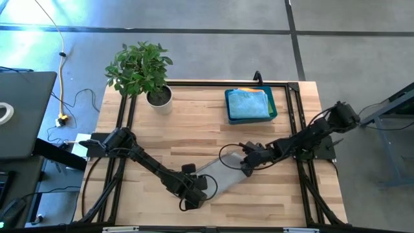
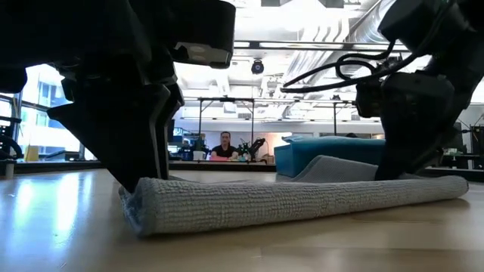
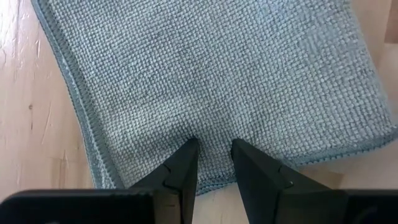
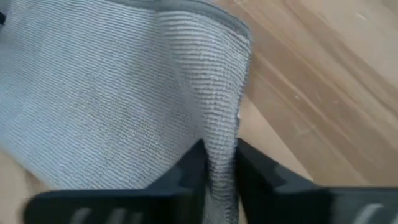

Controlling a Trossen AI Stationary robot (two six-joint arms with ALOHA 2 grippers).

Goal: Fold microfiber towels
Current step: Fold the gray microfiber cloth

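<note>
Grey towel (image 1: 223, 176) stretched between both, left gripper (image 3: 214, 152) part open over one end; right gripper (image 4: 219, 155) pinching the other

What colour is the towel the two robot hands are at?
Grey: the soft woven microfiber towel looks plain grey, clearest in the left wrist view.

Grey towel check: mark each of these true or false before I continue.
1. Both tools are at the grey towel. True: left tool, right tool.
2. The right tool is pinching a towel edge. True.
3. The blue bin is empty. False: it holds a light blue towel.
4. The potted plant stands between the arms. False: it stands at the table's far edge.
5. The grey towel lies inside the bin. False: it lies on the table.
</note>
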